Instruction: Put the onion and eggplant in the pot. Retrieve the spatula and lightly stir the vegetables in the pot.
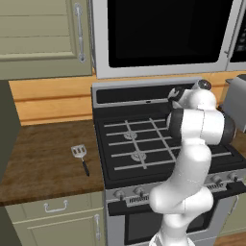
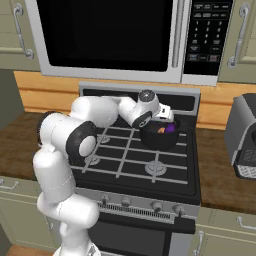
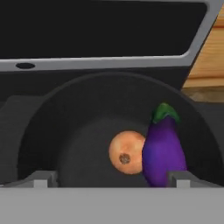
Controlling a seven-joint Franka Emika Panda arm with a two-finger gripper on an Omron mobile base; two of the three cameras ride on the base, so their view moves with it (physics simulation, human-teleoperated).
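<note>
Black and deep, the pot [image 3: 52,122] sits on the stove's [image 1: 144,149] back grates, at the side away from the wooden tabletop [image 1: 43,153] and close under the stove's raised rear panel. Inside the pot, the onion [image 3: 126,153] rests on the floor near the middle, and the eggplant [image 3: 162,151] lies right against it, touching, with its green stem cap pointing toward the pot's far wall. From the right base camera both vegetables show as small orange and purple spots just over the pot's rim.

Poised above the pot, the end effector [image 3: 111,180] looks down into it with its two finger tips [image 3: 41,179] spread wide apart, released, nothing between them; one tip sits near the pot's wall on the onion's side, the other just beside the eggplant's lower end. The white arm reaches across the stove to get there.

Well away from the pot, the spatula [image 1: 80,158] lies flat on the tabletop beside the stove, its silver slotted head pointing toward the wall and its thin black handle toward the tabletop's front edge. A microwave [image 2: 107,40] hangs above the stove
</note>
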